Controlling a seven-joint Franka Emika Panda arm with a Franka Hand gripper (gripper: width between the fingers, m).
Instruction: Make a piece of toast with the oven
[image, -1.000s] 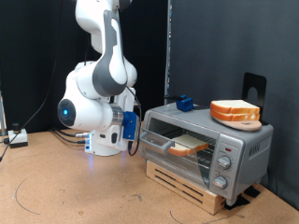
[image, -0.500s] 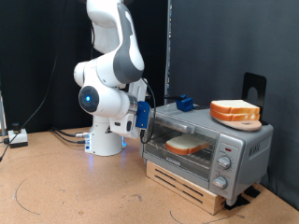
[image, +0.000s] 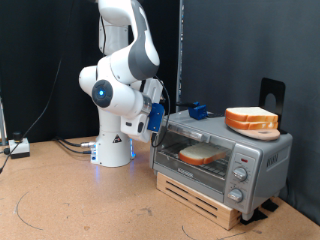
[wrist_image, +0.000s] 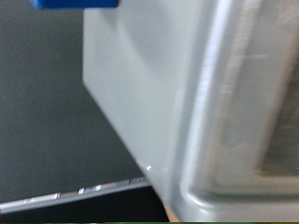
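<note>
The silver-grey oven (image: 262, 158) stands on a wooden pallet at the exterior view's right, and its glass door looks closed. The piece of toast (image: 201, 155) lies on the rack inside, seen through the glass. My gripper (image: 156, 124) is at the oven's upper corner on the exterior view's left, close to the door's edge, with nothing seen between its fingers. The wrist view is filled by a close, blurred grey oven wall (wrist_image: 140, 93); no fingers show there.
A thicker pile of bread slices (image: 251, 120) and a small blue object (image: 197, 110) sit on the oven's top. The blue object also shows in the wrist view (wrist_image: 75, 4). Two knobs (image: 238, 181) are on the side panel. The wooden pallet (image: 200, 196) is underneath. Cables (image: 15, 148) lie at the far left.
The oven door, ajar a second ago, now looks closed. My arm has swung up and toward the oven's upper corner on the exterior view's left.
</note>
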